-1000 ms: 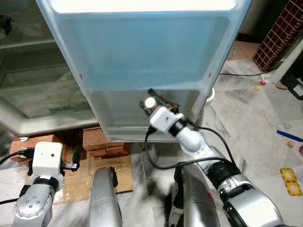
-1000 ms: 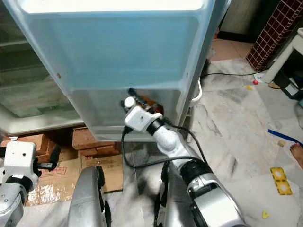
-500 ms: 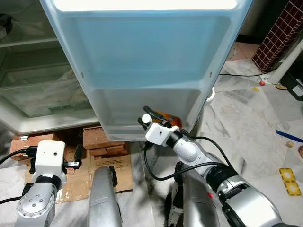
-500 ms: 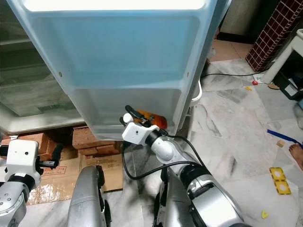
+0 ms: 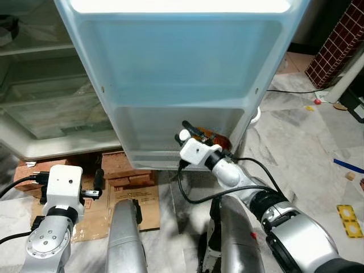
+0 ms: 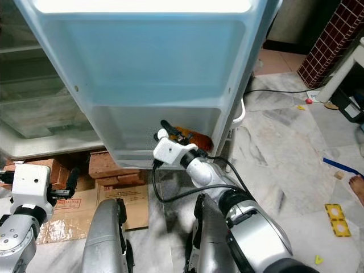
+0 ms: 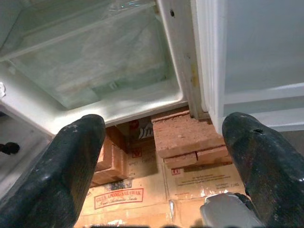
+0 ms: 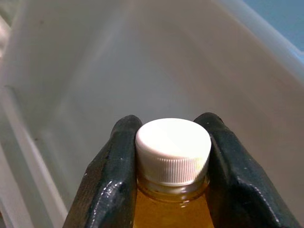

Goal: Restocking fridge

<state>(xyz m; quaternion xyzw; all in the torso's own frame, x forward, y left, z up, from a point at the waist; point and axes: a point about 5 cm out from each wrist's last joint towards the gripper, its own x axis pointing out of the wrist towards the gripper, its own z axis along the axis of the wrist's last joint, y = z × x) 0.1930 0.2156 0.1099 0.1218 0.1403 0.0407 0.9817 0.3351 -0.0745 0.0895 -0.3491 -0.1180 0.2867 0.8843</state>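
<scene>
A bottle of amber liquid (image 5: pixel 219 139) with a white cap (image 8: pixel 173 147) is in my right gripper (image 5: pixel 193 134), whose black fingers (image 8: pixel 118 161) are shut on its neck just under the cap. It hangs at the right end of the translucent lower bin (image 5: pixel 148 133) of the open pale-blue fridge door (image 5: pixel 176 57). I cannot tell whether the bottle is inside the bin or in front of it. My left gripper (image 7: pixel 164 123) is open and holds nothing, low on the left near the bricks (image 7: pixel 183 137).
The fridge interior with glass shelves (image 5: pixel 40 108) is at the left. Bricks (image 5: pixel 128 170) and flattened cardboard (image 5: pixel 136 202) lie under the fridge. A black cable (image 5: pixel 284 91), small yellow and blue items (image 5: pixel 350 213) and a person's foot (image 6: pixel 357 185) are on the marble floor at right.
My right gripper dropped from higher on the door, then shifted right toward the bin's right end, still shut on the bottle. The left arm has barely moved.
</scene>
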